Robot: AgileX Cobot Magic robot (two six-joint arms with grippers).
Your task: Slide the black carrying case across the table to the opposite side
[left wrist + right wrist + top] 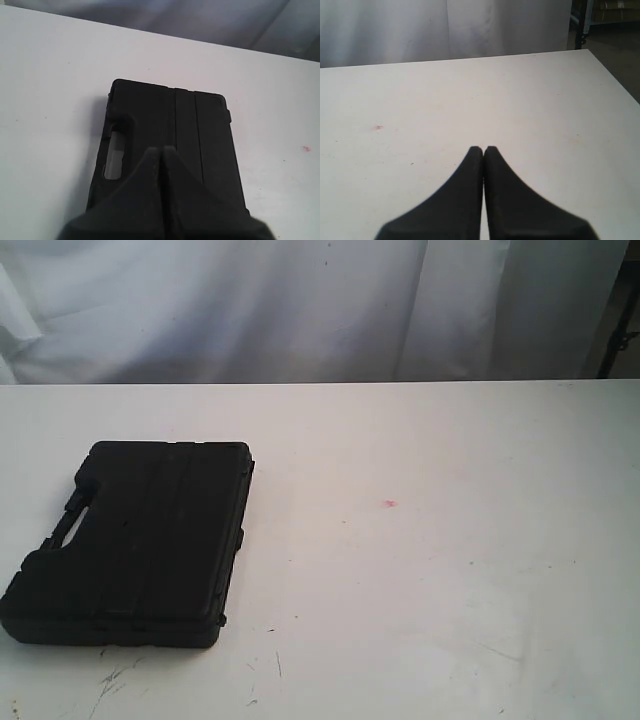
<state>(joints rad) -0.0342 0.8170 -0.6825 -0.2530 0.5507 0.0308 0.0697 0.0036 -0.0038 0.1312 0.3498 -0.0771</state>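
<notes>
That case [140, 540] lies flat on the left side of the table [450, 590], lid up, its ribbed lines running the long way and its handle slot [70, 520] on the outer left edge. It looks like stiff moulded plastic, rigid enough to push without flexing. I'd guess it is moderately heavy if loaded, and its smooth base should glide. I'd press against the long left edge beside the slot, or flat on the lid. The left gripper [162, 149] has its fingers pressed together and points over the lid; it does not touch it. The right gripper [483, 148] is likewise pinched together over bare tabletop, well apart from the case. The table is wide, white and level, backed by a white curtain [300, 300]. Dark scuff marks [110, 680] lie near the front, and a tiny red spot [389, 504] sits mid-table.
</notes>
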